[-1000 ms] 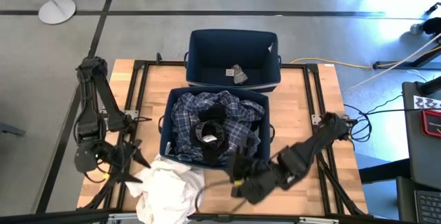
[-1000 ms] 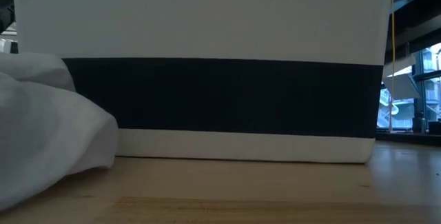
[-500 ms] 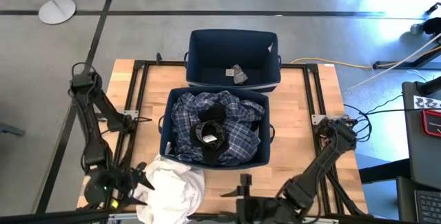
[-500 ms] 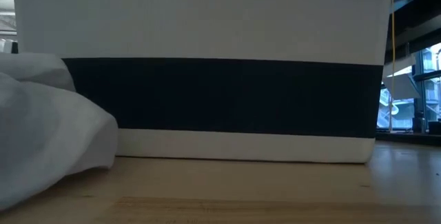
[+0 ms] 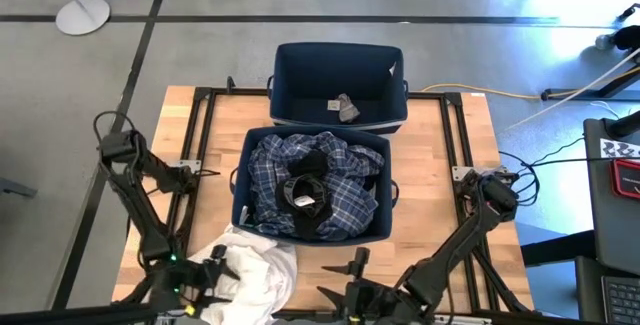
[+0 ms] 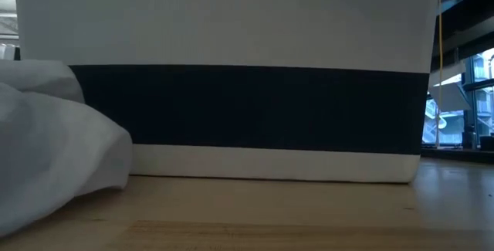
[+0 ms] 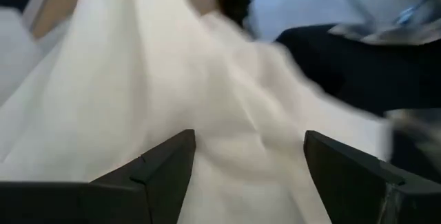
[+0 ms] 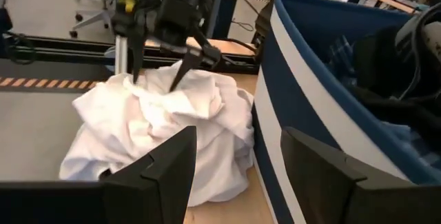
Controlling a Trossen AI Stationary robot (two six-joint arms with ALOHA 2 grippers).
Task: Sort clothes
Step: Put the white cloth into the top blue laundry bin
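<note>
A white garment point(image 5: 250, 277) lies crumpled on the table's near left, next to the near navy bin point(image 5: 242, 190). It also shows in the right wrist view point(image 8: 158, 127) and the low view point(image 6: 54, 143). The near bin holds dark blue plaid point(image 5: 345, 190) and black point(image 5: 305, 197) clothes. A small brown-grey piece point(image 5: 346, 107) lies in the far bin point(image 5: 338, 55). My left gripper point(image 5: 218, 267) is open, fingers pointing down onto the white garment's top point(image 8: 157, 78). My right gripper point(image 5: 352, 273) is open and empty at the near edge, facing the white garment. My left gripper comes at the white garment's top point(image 8: 165, 89) from above with its fingers point(image 8: 180, 69) spread. The fingertips stand at the cloth's surface; whether they touch it, I cannot tell. The garment lies in a heap on the table.
The near bin's striped wall point(image 6: 231, 104) stands close to the right of the white garment. A black metal frame point(image 5: 455, 135) runs around the wooden table point(image 5: 440, 225). Bare wood lies right of the near bin.
My left gripper has gone toward the table's near edge and rightward, onto the white garment. My right gripper has drawn back toward the near edge and sunk a little, now facing the table's left. The clothes have stayed where they were.
</note>
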